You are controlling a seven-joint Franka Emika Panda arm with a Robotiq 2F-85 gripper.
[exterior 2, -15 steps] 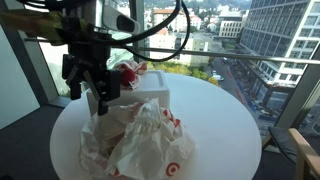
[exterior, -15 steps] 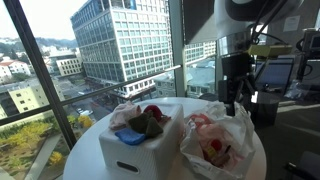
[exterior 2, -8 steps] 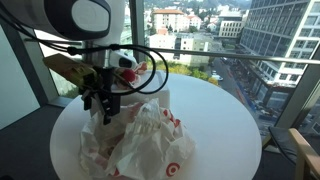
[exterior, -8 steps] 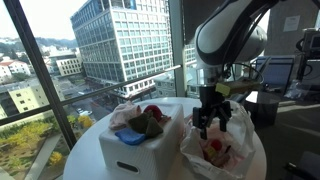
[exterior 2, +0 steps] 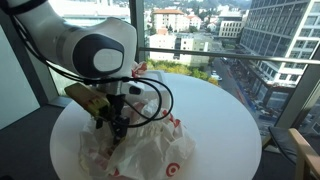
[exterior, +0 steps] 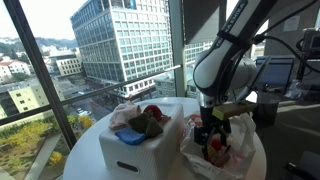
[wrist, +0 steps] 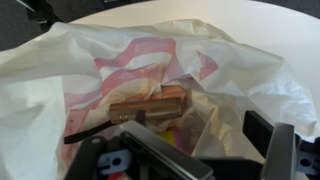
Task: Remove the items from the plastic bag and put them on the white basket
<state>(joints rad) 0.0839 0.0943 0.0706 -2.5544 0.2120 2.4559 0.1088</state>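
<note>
Seen from the wrist view, the tool (wrist: 200, 158): spread wide, gripping nothing, set low in the mouth of the plastic bag (wrist: 60, 90). Between the fingers (wrist: 278, 150), a yellow and red piece (wrist: 178, 134), too blurred to name. Just ahead of the tips, a brownish cylindrical item (wrist: 150, 104) lying flat inside the bag.

Main risk, right at the tips: pinching film along with the goods. Crinkled folds on both sides of the tool, close to the fingers. Could catch a fold on closing there, then drag the whole bag up on lifting and spill the contents. Could also snag a loose edge on the way out.

Second risk, a little ahead: a poor hold on the cylindrical item. Lies broadside to the tool, possibly wider than the opening. Might twist out of an end grip and fall back into the bag, or land on the counter (exterior 2: 220, 115) during the carry.

Farther off, to one side of the tool in an exterior view, the white basket (exterior: 130, 152), just beside the bag and already heaped with red and dark items (exterior: 148, 120). Little free room on top, by the look of it. Might send a piece rolling over the rim onto the counter if released onto the heap. Better to lift clear of the bag's rim before swinging across, or risk pulling the thin bag over against the basket.
</note>
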